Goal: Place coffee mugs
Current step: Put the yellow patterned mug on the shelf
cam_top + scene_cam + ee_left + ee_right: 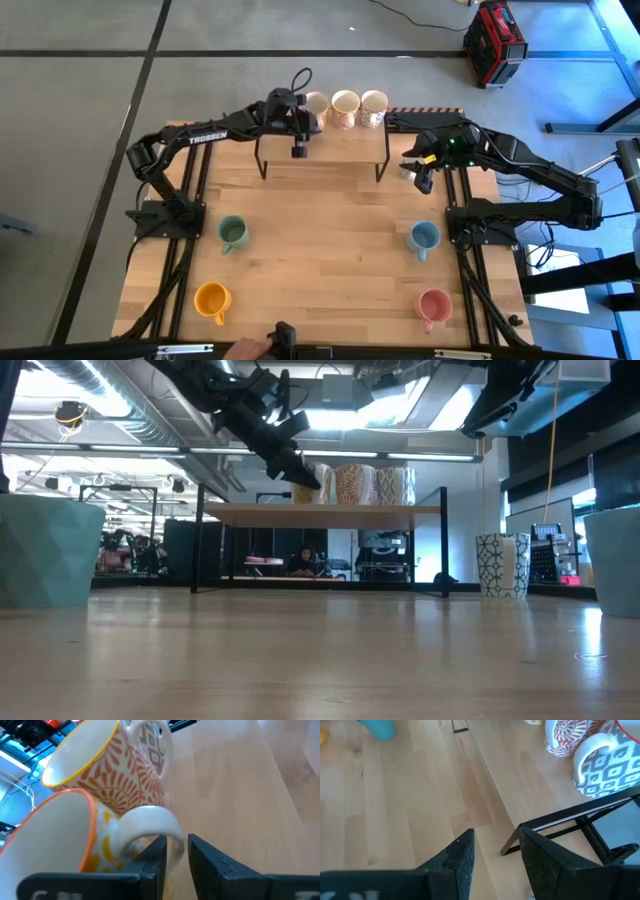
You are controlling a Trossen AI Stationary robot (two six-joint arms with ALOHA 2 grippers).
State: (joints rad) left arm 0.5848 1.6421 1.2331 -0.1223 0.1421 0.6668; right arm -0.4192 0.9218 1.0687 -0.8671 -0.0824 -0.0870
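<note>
Three patterned white mugs (345, 107) lined up on the raised shelf (340, 145) at the back of the wooden surface (330, 255), a fourth patterned one (502, 564) down on the boards by the shelf's right leg. Left gripper (175, 851) at the handle of the leftmost shelf mug (65, 845), jaws slightly parted around the loop; right gripper (496, 851) just off the shelf's right end, jaws spread, holding nothing. Green mug (233, 234), orange mug (212, 299), light blue mug (423, 238) and pink mug (433, 306) well apart nearer the front.
</note>
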